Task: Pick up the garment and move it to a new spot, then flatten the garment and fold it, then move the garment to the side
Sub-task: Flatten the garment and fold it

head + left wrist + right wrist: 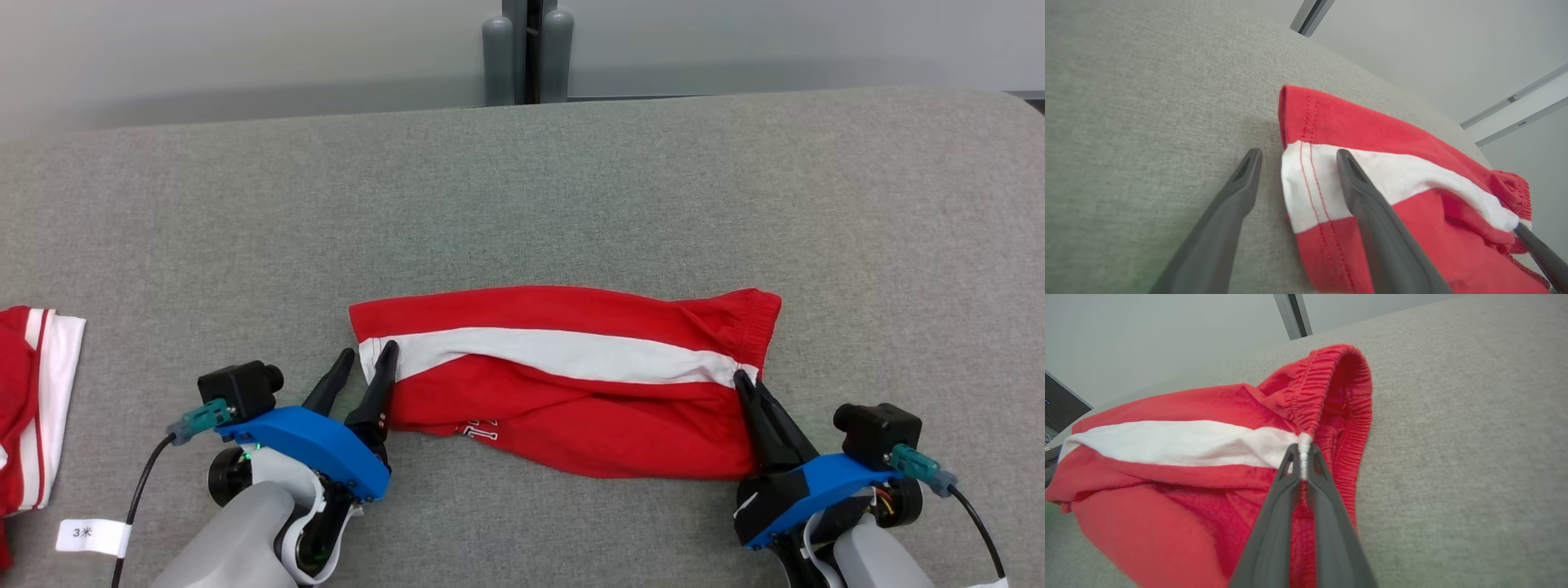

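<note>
The right gripper (pixel 747 380) pinches the shorts (pixel 571 408) at the waistband (pixel 763 327). The left gripper (pixel 370 349) gapes astride the hem (pixel 359 322); close low, through both layers.

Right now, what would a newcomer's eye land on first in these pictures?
The red shorts with a white stripe, lying crumpled across the middle of the grey table. The right gripper has its jaws shut on the waistband end, while the left gripper stands open at the hem end, one finger over the cloth. Another red and white garment lies at the table's left edge.
</note>
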### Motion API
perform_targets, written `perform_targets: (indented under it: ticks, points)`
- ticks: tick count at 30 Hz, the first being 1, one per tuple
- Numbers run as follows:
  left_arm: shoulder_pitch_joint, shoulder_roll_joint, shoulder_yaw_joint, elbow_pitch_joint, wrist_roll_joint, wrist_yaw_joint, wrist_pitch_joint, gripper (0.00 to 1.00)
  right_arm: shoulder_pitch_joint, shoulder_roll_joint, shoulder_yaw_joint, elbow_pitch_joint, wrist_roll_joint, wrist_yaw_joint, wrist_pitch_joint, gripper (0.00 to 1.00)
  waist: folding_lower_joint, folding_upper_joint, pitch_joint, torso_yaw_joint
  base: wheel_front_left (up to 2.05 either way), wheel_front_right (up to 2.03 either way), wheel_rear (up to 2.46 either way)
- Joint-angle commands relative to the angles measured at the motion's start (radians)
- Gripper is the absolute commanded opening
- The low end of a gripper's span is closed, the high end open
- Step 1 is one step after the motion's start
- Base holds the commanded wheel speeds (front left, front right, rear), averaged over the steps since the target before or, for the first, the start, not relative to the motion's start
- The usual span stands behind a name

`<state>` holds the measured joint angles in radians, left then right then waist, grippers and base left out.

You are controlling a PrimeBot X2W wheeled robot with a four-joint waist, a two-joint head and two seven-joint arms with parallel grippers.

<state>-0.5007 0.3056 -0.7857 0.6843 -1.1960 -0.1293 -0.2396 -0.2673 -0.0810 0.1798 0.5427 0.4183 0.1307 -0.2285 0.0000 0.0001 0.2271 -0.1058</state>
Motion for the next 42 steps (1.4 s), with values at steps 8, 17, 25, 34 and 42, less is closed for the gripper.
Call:
perform_targets:
  ticks: [8,17,25,34,42]
  points:
    - [-0.037,0.023,-0.078,-0.011,-0.055,-0.003,-0.017,1.0,-0.015,0.009,0.007,-0.002,-0.006,0.0,0.001,0.0,0.0,-0.0001,0.011,-0.007,0.0,0.0,0.0]
    - [-0.062,0.048,-0.064,-0.065,-0.02,-0.003,-0.027,0.0,-0.028,0.015,0.003,-0.007,-0.003,0.0,-0.012,0.0,0.0,-0.0001,0.005,0.004,0.0,0.0,0.0]
    - [-0.068,0.089,0.023,-0.208,0.096,-0.003,-0.027,0.0,-0.094,-0.003,0.014,-0.08,0.032,0.0,-0.032,0.0,0.0,-0.0001,-0.067,0.044,0.0,0.0,0.0]
    - [-0.19,0.22,0.047,-0.325,0.135,-0.003,-0.027,0.0,-0.263,-0.085,0.067,-0.189,0.122,0.0,-0.005,0.0,0.0,-0.0001,-0.186,0.077,0.0,0.0,0.0]
    - [-0.282,0.3,0.062,-0.365,0.133,-0.001,0.008,0.0,-0.358,-0.128,0.059,-0.263,0.178,0.0,0.053,0.0,0.0,-0.0001,-0.217,0.107,0.0,0.0,0.0]
